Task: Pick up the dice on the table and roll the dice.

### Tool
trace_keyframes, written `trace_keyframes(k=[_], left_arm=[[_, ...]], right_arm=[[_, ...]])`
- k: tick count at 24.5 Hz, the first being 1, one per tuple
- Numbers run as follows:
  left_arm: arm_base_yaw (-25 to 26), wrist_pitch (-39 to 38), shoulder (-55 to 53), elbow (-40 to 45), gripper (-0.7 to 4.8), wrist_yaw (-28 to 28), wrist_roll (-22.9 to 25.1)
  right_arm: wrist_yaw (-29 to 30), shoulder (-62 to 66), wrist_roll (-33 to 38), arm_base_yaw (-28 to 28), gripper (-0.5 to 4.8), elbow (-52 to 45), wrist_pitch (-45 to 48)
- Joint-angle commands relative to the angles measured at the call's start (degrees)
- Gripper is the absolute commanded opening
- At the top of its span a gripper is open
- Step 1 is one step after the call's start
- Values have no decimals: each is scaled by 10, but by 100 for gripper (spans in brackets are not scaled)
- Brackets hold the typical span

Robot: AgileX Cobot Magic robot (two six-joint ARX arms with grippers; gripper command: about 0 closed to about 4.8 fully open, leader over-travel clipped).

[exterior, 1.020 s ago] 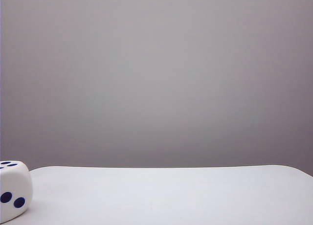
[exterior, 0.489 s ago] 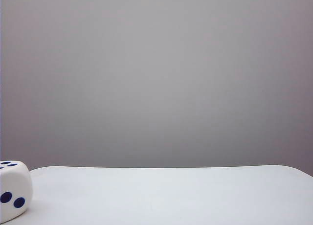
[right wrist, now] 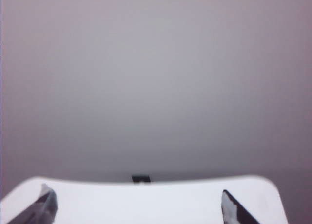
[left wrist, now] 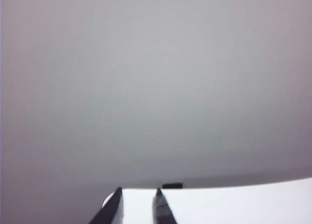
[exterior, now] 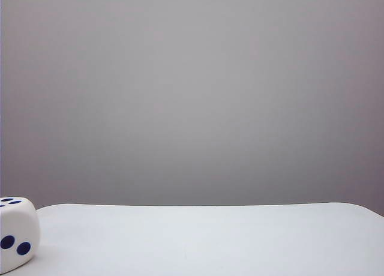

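The dice, a white cube with rounded corners, rests on the table at the far left edge of the exterior view, partly cut off by the frame; two dark blue pips show on its side face. No arm or gripper appears in that view. In the left wrist view my left gripper hovers over the white table, open with a narrow gap and nothing between its fingers. In the right wrist view my right gripper is wide open over the table, also empty. Neither wrist view shows the dice.
A plain grey wall fills the background in all views. A small dark block sits at the table's far edge in the left wrist view; the small dark block shows in the right wrist view too. The table's rounded corner is visible.
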State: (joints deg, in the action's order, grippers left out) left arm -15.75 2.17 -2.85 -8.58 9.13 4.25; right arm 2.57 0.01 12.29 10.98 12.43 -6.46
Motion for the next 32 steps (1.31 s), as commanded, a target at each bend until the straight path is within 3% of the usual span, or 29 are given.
trace_keyframes(k=[1, 5, 7, 10, 12, 17, 19, 26, 32], left_arm=[[0, 1, 28, 21, 80, -11, 2], [1, -9, 28, 35, 80, -17, 2], [1, -8, 28, 43, 80, -16, 3], [1, -2, 28, 54, 80, -14, 15], [1, -2, 28, 63, 79, -14, 16], [6, 3, 28, 81, 43, -13, 12], [13, -10, 28, 83, 15, -15, 11], [45, -17, 28, 83, -6, -56, 11], [57, -55, 28, 82, -6, -55, 11]], right_arm=[[0, 0, 9, 1, 272, -21, 12], [-4, 0, -12, 0, 203, -56, 43], [-5, 0, -22, 0, 121, -75, 54], [-17, 0, -23, 0, 89, -104, 70], [-31, 0, -25, -2, 39, -124, 70], [-39, 0, -63, -3, -1, -124, 60], [-40, 0, -65, -3, -1, -124, 59], [-45, 0, -65, -3, -1, -124, 37], [-122, 0, -63, -3, -1, -124, 0]])
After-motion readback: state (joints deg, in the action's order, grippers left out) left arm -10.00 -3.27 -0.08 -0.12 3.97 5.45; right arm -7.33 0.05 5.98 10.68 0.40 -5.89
